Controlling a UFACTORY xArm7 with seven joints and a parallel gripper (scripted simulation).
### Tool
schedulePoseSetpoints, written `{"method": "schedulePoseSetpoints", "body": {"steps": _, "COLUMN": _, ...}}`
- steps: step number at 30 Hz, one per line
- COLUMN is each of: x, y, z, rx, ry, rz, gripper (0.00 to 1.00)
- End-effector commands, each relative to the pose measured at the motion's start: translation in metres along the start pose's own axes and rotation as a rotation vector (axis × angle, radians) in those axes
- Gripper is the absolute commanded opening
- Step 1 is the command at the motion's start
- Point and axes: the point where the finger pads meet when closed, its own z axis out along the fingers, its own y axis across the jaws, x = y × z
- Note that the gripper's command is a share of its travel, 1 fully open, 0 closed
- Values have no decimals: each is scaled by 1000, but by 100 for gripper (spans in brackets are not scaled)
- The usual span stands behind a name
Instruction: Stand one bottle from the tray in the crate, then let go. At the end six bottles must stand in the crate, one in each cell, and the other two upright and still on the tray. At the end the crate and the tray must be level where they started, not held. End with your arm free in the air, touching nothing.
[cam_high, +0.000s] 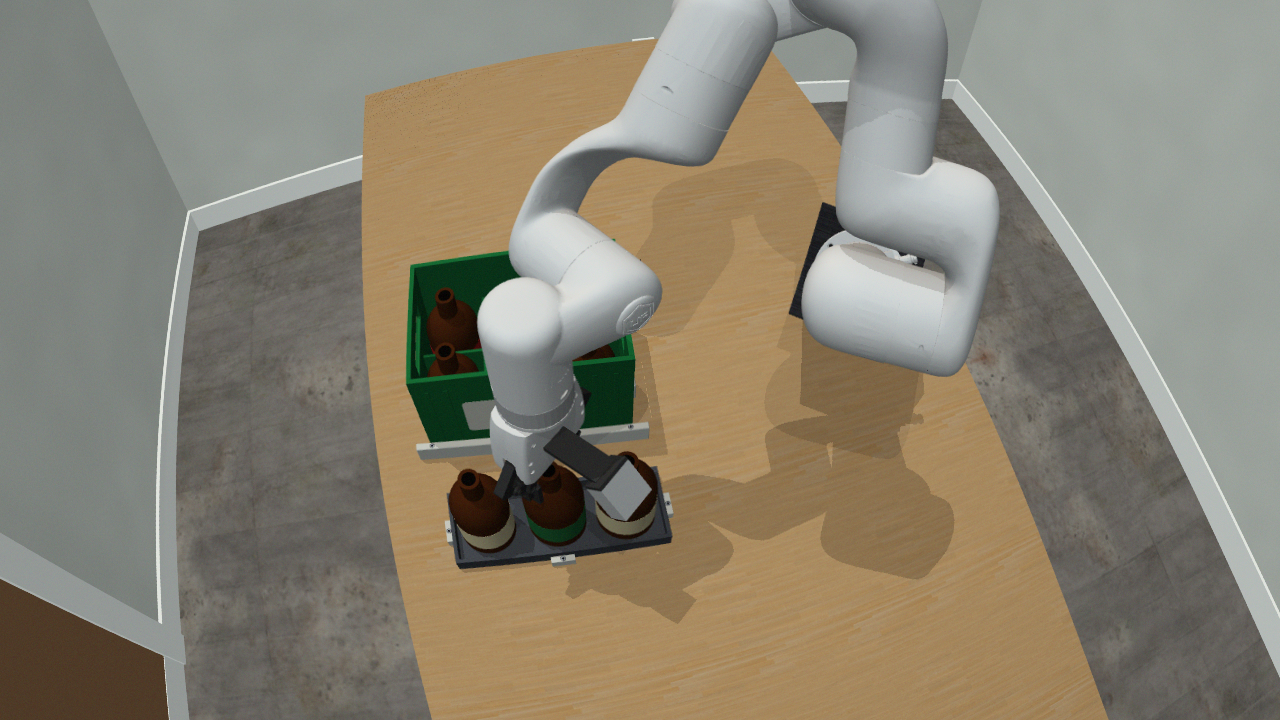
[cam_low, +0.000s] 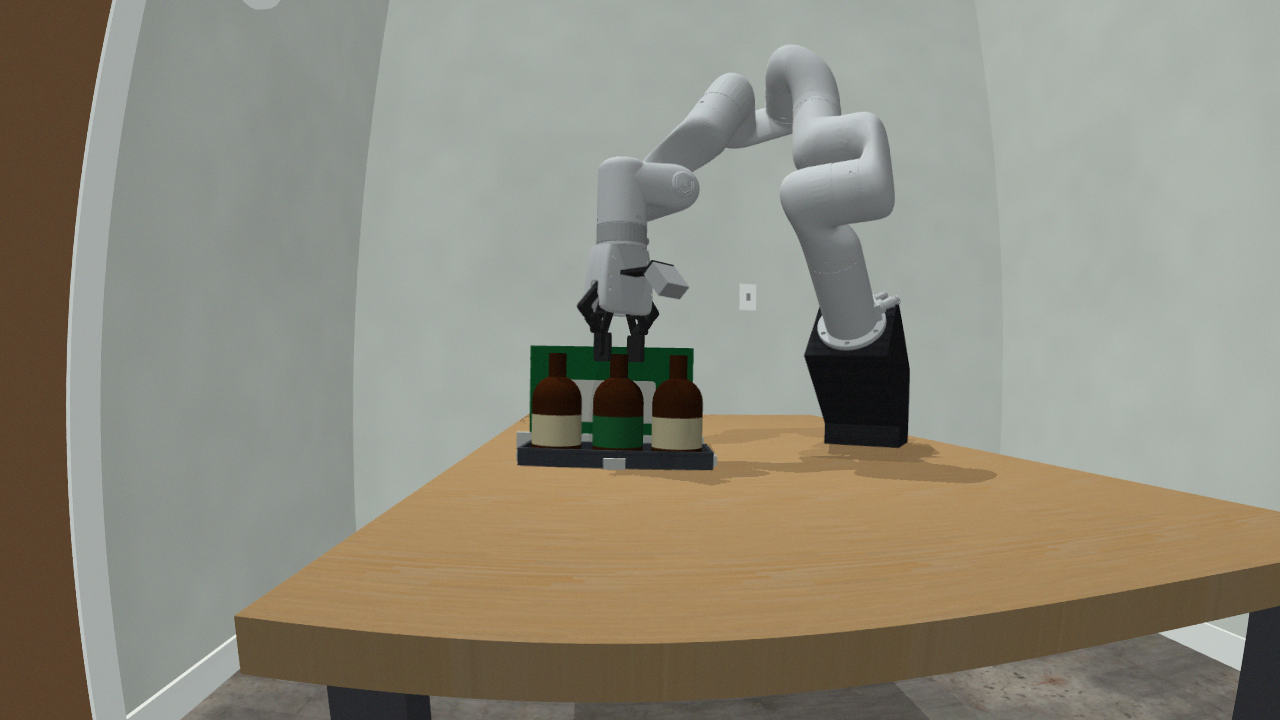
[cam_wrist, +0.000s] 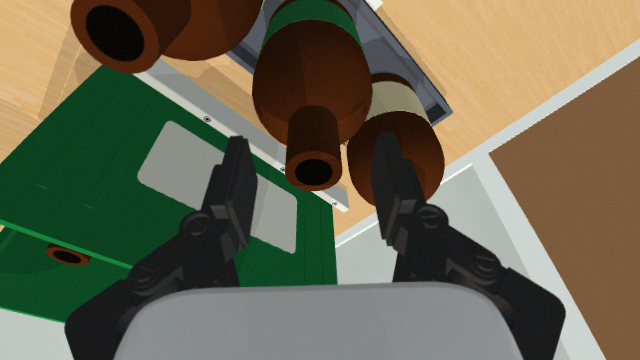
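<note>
Three brown bottles stand upright on the dark tray (cam_high: 562, 547) at the table's near left. The middle one has a green label (cam_high: 554, 505); the outer two, left (cam_high: 482, 512) and right (cam_high: 626, 514), have cream labels. My gripper (cam_low: 618, 349) is open and hangs just above the green-label bottle (cam_low: 617, 402), its fingertips level with the neck top. In the wrist view the fingers straddle that bottle's mouth (cam_wrist: 313, 171) without touching it. The green crate stands behind the tray with several bottles in it; my arm hides most of its cells.
A grey rail (cam_high: 532, 440) lies between crate and tray. My arm's black base (cam_low: 859, 385) stands at the table's far right. The tray sits close to the table's left edge.
</note>
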Motion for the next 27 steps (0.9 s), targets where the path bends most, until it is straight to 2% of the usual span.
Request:
{"method": "schedulePoseSetpoints", "body": {"steps": 1, "x": -1, "y": 1, "z": 3, "rx": -2, "ry": -2, "rz": 0, "gripper": 65}}
{"method": "schedulePoseSetpoints", "body": {"steps": 27, "x": -1, "y": 1, "z": 11, "rx": -2, "ry": -2, "rz": 0, "gripper": 65}}
